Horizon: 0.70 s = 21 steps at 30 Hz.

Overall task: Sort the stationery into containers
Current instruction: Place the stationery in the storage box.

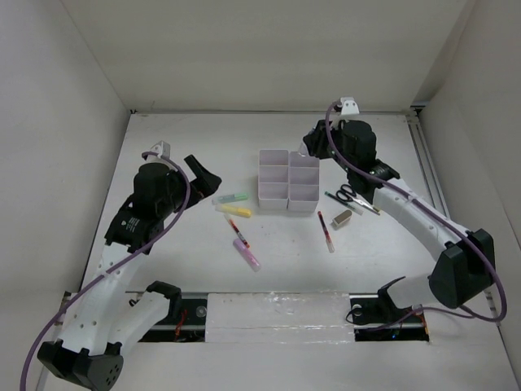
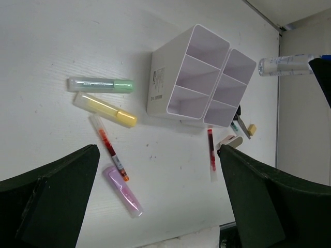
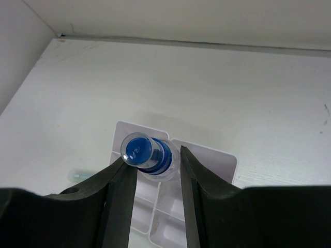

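The white six-compartment organiser tray (image 1: 287,196) stands mid-table; its compartments look empty. My right gripper (image 1: 304,149) hovers over the tray's far right corner, shut on the blue piece (image 3: 150,154), a clear tube with a blue cap, above the tray (image 3: 226,161). My left gripper (image 1: 207,177) is open and empty, left of the tray. On the table lie a green highlighter (image 1: 233,198), a yellow highlighter (image 1: 237,210), a thin red pen (image 1: 234,228) and a pink highlighter (image 1: 247,254). A second red pen (image 1: 326,230), the beige eraser (image 1: 342,217) and the black-handled scissors (image 1: 352,196) lie right of the tray.
White walls enclose the table on the left, back and right. A rail runs along the right edge (image 1: 429,167). The left wrist view shows the tray (image 2: 156,85), the highlighters (image 2: 105,109) and the held tube (image 2: 284,65) beyond it.
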Available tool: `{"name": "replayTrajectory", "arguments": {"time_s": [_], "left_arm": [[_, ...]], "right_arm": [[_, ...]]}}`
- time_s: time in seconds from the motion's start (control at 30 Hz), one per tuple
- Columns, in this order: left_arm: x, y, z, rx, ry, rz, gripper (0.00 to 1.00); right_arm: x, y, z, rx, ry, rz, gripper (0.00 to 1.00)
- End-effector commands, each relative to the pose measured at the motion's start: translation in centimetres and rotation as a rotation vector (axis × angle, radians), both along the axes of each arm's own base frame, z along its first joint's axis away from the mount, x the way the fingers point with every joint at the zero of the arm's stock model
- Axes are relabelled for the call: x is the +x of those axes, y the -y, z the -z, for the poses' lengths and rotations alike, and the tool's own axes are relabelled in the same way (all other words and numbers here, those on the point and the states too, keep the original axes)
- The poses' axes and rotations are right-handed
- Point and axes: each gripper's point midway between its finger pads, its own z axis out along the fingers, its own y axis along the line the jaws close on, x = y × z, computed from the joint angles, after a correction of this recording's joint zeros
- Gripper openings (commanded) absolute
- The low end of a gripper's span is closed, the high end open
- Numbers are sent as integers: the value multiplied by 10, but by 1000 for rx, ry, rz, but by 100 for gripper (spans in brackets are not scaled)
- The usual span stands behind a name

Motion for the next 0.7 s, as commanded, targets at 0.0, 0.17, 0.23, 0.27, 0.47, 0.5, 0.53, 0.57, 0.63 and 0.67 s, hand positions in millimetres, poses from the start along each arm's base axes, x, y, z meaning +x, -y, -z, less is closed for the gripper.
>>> {"name": "replayTrajectory", "arguments": {"time_s": [0.0,0.17,0.23,0.27,0.47,0.5,0.53,0.57,0.63,0.67], "left_arm": [[-1,2,2,25,16,41,100],[-1,2,2,25,16,41,100],[-1,2,2,32,19,45,100],[-1,2,2,32,19,45,100],[-1,2,6,35,11,45,100],[-1,2,6,35,11,45,100],[-1,2,6,35,11,45,100],[-1,2,6,35,11,45,100],[-1,2,6,35,11,45,100],[-1,2,6,35,11,45,100]], "right_arm": [[9,-4,-18,50,53,-16,0],[18,-3,-4,42,37,-7,0],[19,-4,5,34,20,-7,0],[20,-4,3,38,28,-7,0],[26,2,18,32,17,12,0],[28,6,20,33,18,21,0],[29,4,25,31,9,11,0],[30,7,25,32,9,11,0],[30,7,22,36,17,11,0],[30,7,22,36,17,11,0]]}}
